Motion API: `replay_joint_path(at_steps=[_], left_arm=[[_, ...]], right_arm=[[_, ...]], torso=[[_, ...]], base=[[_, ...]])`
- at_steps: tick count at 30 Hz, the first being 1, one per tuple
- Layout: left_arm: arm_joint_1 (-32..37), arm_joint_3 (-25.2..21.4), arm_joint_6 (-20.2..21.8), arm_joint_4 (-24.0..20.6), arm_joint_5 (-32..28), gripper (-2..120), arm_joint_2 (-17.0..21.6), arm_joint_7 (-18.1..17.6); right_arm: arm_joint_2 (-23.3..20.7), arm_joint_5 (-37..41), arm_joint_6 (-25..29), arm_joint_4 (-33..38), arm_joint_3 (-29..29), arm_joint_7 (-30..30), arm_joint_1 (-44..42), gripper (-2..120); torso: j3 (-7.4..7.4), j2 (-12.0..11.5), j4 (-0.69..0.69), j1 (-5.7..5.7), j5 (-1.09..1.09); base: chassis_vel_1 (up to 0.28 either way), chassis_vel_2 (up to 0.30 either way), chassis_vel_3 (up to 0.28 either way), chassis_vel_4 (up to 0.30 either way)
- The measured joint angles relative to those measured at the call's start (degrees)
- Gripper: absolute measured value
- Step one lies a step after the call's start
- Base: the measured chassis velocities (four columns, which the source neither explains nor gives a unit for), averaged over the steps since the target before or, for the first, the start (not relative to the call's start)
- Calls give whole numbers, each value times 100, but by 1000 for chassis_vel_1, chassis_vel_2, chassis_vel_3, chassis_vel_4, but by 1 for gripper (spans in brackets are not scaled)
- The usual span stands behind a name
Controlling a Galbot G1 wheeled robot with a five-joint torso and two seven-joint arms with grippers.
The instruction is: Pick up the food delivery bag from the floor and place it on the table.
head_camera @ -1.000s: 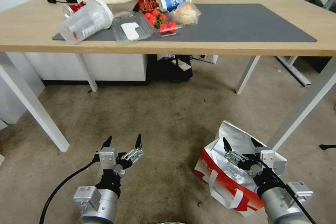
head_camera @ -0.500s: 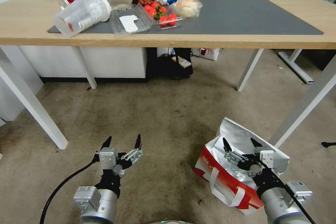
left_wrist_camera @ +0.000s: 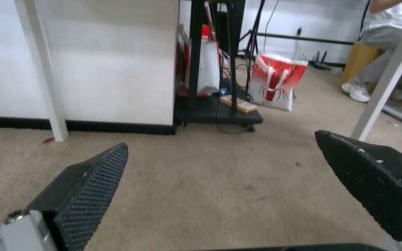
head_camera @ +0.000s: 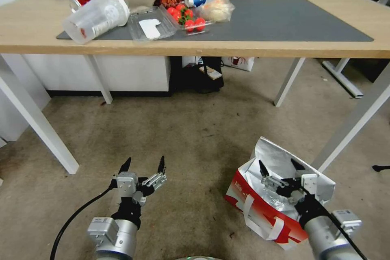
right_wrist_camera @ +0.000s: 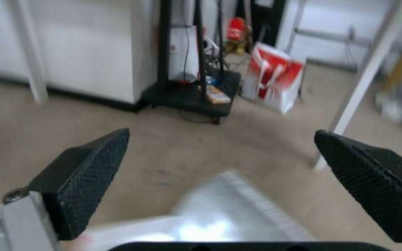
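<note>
In the head view, the left gripper (head_camera: pixel 143 164) is held low over bare floor (head_camera: pixel 191 138) at about seven o'clock, its jaws spread wide with nothing between them; the same wide gap over carpet is seen in the left wrist view (left_wrist_camera: pixel 220 181). The food delivery bag (head_camera: pixel 268 207) is found well to that gripper's three o'clock, resting on the floor at about five o'clock in the head view, close beside a white table leg (head_camera: pixel 353 122). The right gripper (head_camera: pixel 281 166) is poised directly above the bag's open foil-lined mouth, jaws likewise parted and holding nothing, and silver foil is seen just beneath its fingers in the right wrist view (right_wrist_camera: pixel 220 216). The right arm is judged by far the nearer. The bag's long axis is taken to run from ten o'clock to four o'clock, its mouth turned upward, its foil flap raised toward twelve. The table (head_camera: pixel 284 48) lies above and beyond, toward twelve o'clock.
</note>
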Motion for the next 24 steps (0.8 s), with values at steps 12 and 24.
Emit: replay_joint_path(at_steps=[12, 24], left_arm=[[38, 151, -48, 47, 224, 100, -68, -102], [120, 168, -57, 47, 317, 100, -188, -145]], right_arm=[[-2436, 723, 611, -2657, 837, -2472, 665, 100], [-2591, 93, 755, -3932, 347, -2984, 1429, 100]], torso=[[0, 15, -2, 3, 2], [0, 22, -3, 4, 0]], base=[[0, 0, 0, 0], [0, 0, 0, 0]])
